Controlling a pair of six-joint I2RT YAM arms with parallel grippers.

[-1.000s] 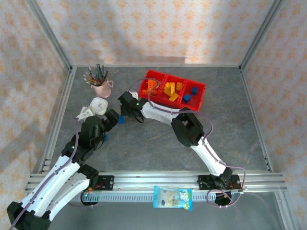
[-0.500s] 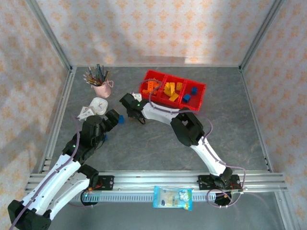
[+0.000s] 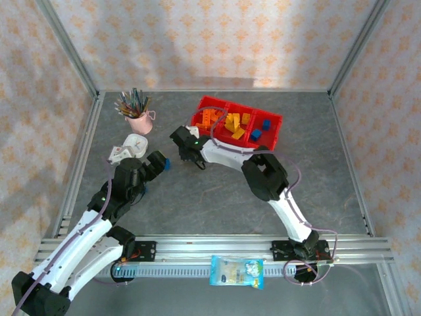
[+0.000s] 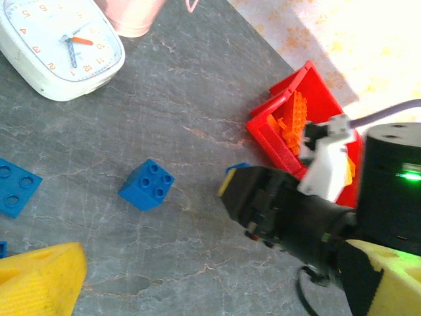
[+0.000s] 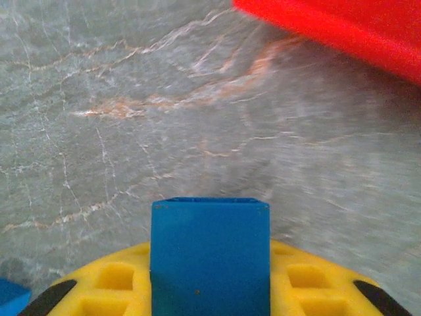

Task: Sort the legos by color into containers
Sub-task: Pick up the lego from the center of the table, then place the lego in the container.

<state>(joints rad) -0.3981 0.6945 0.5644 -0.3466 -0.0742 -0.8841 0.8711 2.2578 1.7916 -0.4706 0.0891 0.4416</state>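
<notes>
The red tray (image 3: 276, 131) holds orange bricks (image 3: 209, 117) left, yellow bricks (image 3: 231, 123) middle, blue bricks (image 3: 260, 130) right. A blue cube (image 4: 147, 185) and a flat blue piece (image 4: 14, 186) lie loose on the table (image 4: 197, 99) — another blue block (image 5: 209, 243) sits clamped in the right gripper (image 5: 209, 289).

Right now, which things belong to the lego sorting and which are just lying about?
Job: red bins, sorted bricks inside, held blue brick in right gripper, loose blue brick, flat blue brick.
Lying about: clock, pink cup of pencils, packet.
</notes>
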